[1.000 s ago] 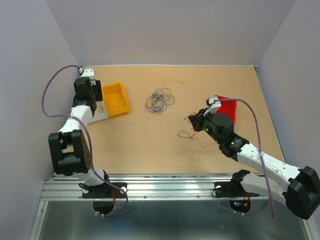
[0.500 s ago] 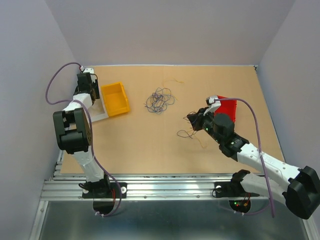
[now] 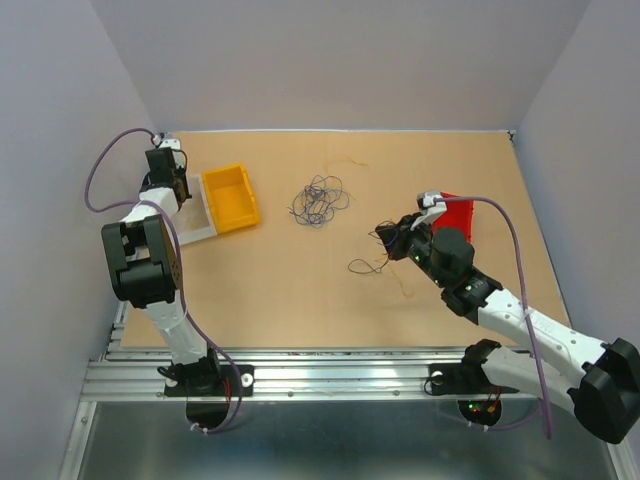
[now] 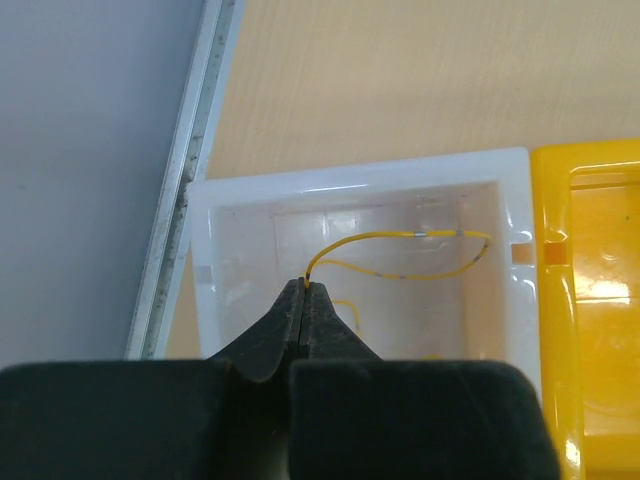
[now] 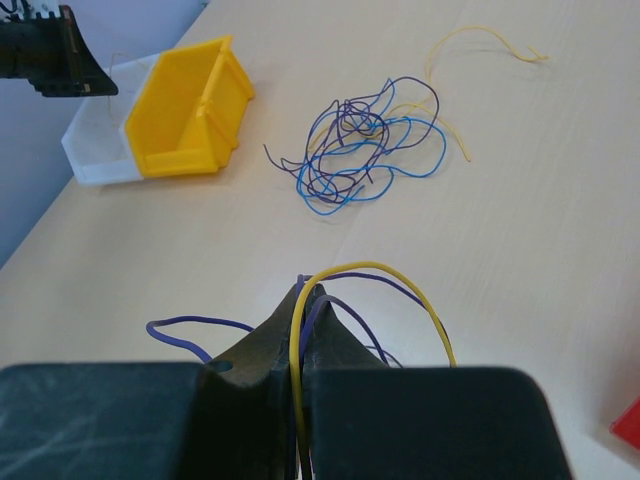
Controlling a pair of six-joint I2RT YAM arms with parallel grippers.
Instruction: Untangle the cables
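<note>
White-shelled left arm [image 3: 148,212] and right arm [image 3: 520,318], chunky black joint housings, a thin purple cable [image 3: 512,245] looping loosely along each arm, black bases [image 3: 205,385] on a ribbed metal rail, matte black jaws tapering from a broad block to thin tips

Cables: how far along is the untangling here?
Done: one yellow cable lies in the white bin, its end at the tips of the shut left end effector. In hand: the right end effector is shut on a yellow strand and purple strands, apart from the pile. Remaining: the main tangle mid-table, plus a loose yellow piece beyond it.
</note>
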